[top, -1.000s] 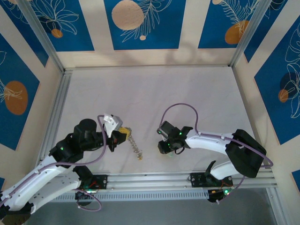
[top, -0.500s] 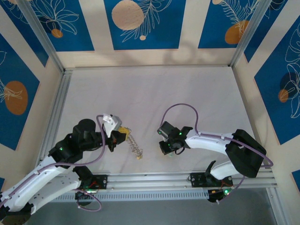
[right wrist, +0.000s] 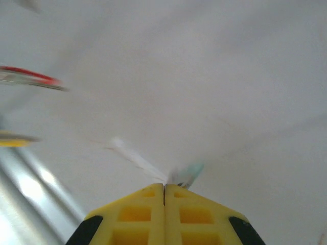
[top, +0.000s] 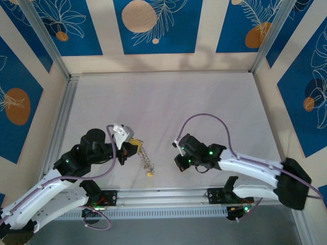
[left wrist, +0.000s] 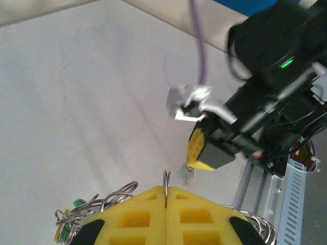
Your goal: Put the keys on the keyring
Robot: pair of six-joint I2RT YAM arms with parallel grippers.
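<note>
Now left pincer point(left wrist: 166, 193) clamps the keyring point(left wrist: 166, 177); right pincer point(right wrist: 164, 188) clamps a mint key point(right wrist: 187, 174)

keyring point(left wrist: 166, 177): shiny metal | key point(right wrist: 187, 175) head: maybe plastic | left pincer point(left wrist: 166, 193): matt yellow plastic | table point(top: 168, 102): matt

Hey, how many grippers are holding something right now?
2. The left gripper, near the table's front left, is shut on the keyring. The right gripper, just to its right, pinches a pale mint key.
</note>
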